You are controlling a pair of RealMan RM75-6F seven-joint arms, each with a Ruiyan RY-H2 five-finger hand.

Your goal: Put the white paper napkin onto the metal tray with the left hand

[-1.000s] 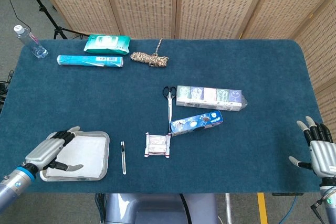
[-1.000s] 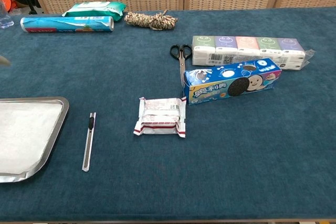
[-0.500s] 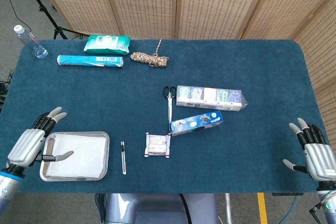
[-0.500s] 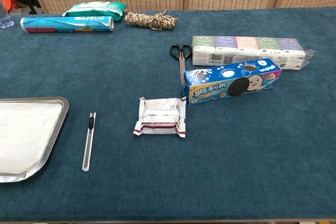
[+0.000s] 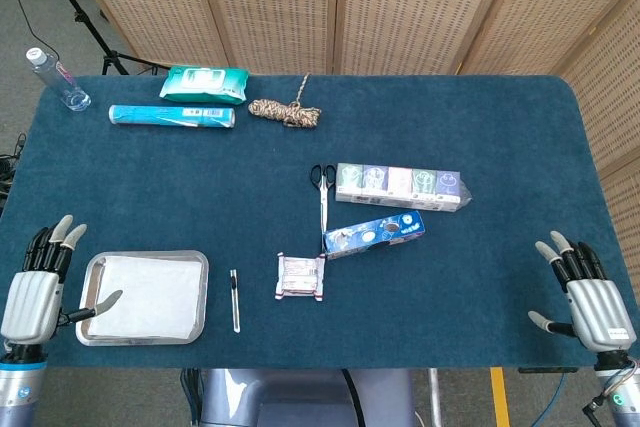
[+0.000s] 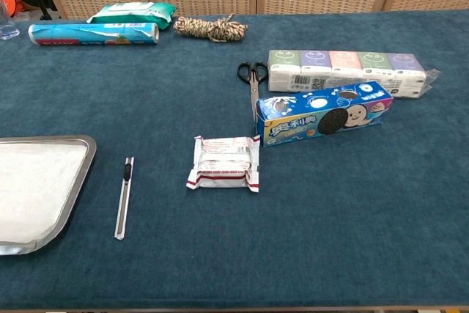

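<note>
Now that the white paper napkin (image 5: 148, 290) lies flat inside the shallow rectangular metal tray (image 5: 203, 292), filling most of its floor, I judge the placing done. A second ago my left hand (image 5: 35, 287) was over the tray's left part with its fingers well above the napkin; half a second ago it had slid off to the tray's left edge; now it sits just beside the tray, almost clear of the napkin, fingers spread and holding nothing, only the thumb tip reaching over the napkin's left edge. The napkin has stayed where I let it go, so the release took. The chest view shows the same: the sheet resting within the tray's rim, no hand in view.

My right hand (image 5: 583, 294) is also empty with its fingers apart, at the right near edge of the blue-covered worktop (image 5: 500, 127), well apart from everything; it has drifted slightly inward.

Just right of the tray lies a slim pen-like tool (image 5: 234, 299), then a small red-and-white packet (image 5: 300, 277). Beyond them are a blue cookie box (image 5: 374, 234), black-handled scissors (image 5: 321, 187) and a row of tissue packs (image 5: 398, 186). What remains, I judge, is only to draw the left arm back.
</note>
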